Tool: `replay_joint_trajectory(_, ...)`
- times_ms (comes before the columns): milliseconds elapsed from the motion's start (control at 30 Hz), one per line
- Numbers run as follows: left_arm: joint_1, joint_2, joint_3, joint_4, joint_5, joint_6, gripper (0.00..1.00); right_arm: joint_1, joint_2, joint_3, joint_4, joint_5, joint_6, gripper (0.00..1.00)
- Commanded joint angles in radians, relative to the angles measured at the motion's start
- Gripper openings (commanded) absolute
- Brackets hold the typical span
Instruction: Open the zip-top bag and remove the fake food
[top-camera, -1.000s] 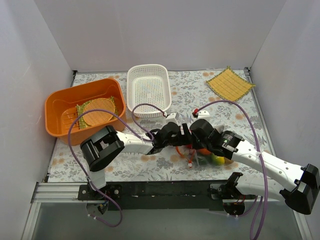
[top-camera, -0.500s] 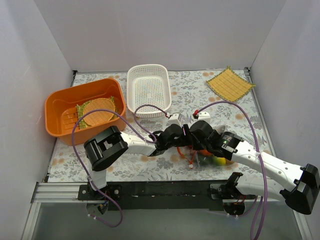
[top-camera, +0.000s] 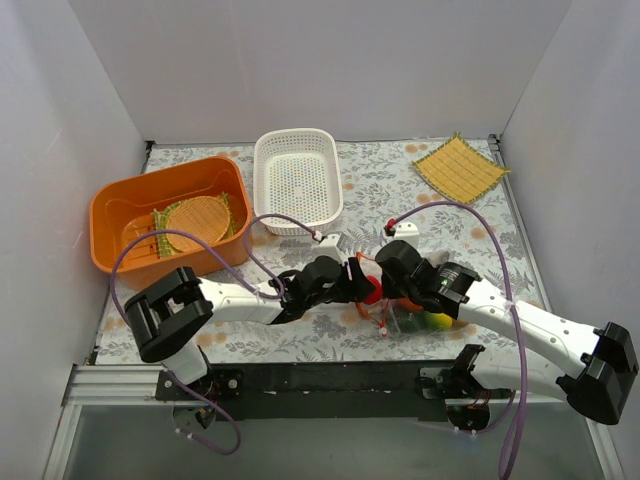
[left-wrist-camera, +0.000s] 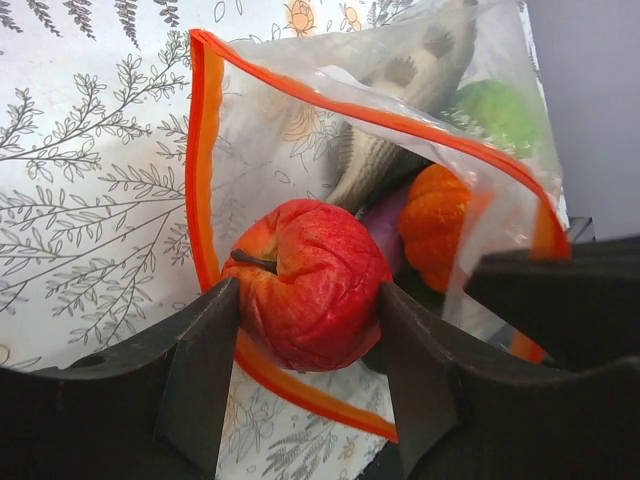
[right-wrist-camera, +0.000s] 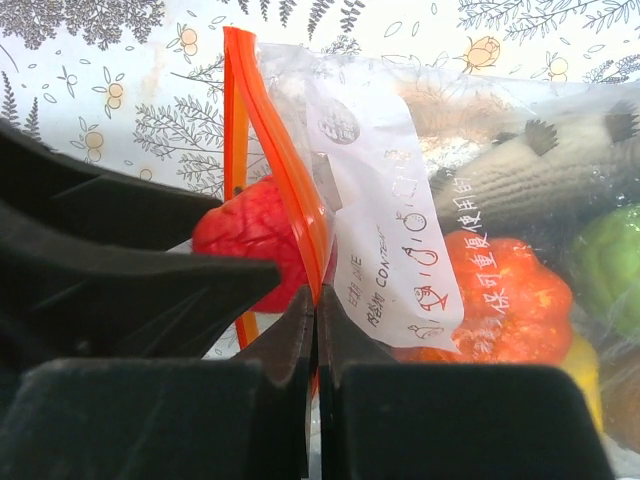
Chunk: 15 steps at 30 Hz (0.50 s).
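left tool (left-wrist-camera: 308, 322) has the red apple (left-wrist-camera: 312, 275) clamped at the 9 o'clock mouth of the zip-top bag (right-wrist-camera: 470, 110); right tool (right-wrist-camera: 316, 330) pinches the zipper strip (right-wrist-camera: 272, 140)

High rear view looking down, close wrist views, sharing zip-top bag (left-wrist-camera: 290, 140)

zip-top bag (left-wrist-camera: 300, 110): clear glossy film, crinkled; orange plastic zipper strip (left-wrist-camera: 203, 180). red apple (left-wrist-camera: 305, 285): matt plastic, wrinkled skin (slightly waxy sheen). left gripper fingers (left-wrist-camera: 195, 380): matt black plastic, smooth. tablecloth (left-wrist-camera: 90, 150): smooth printed sheet.
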Motion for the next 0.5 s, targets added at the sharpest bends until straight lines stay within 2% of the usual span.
replay_joint_trajectory(0, -0.005, -0.138, -0.055, -0.064, -0.021, 0.013, 0.17, 0.006, 0.023, -0.008, 0.06, 0.041, 0.02, 0.01)
replay_joint_trajectory(267, 0.03, -0.319, -0.086, -0.254, -0.102, 0.012, 0.16, 0.003, 0.066, 0.017, 0.071, 0.076, 0.016, 0.01)
replay_joint_trajectory(367, 0.108, -0.388, -0.069, -0.295, -0.101, 0.056, 0.16, -0.014, 0.067, 0.012, 0.076, 0.07, 0.006, 0.01)
replay_joint_trajectory(467, 0.227, -0.357, 0.013, -0.314, -0.067, 0.091, 0.16, -0.023, 0.063, 0.009, 0.089, 0.059, -0.007, 0.01)
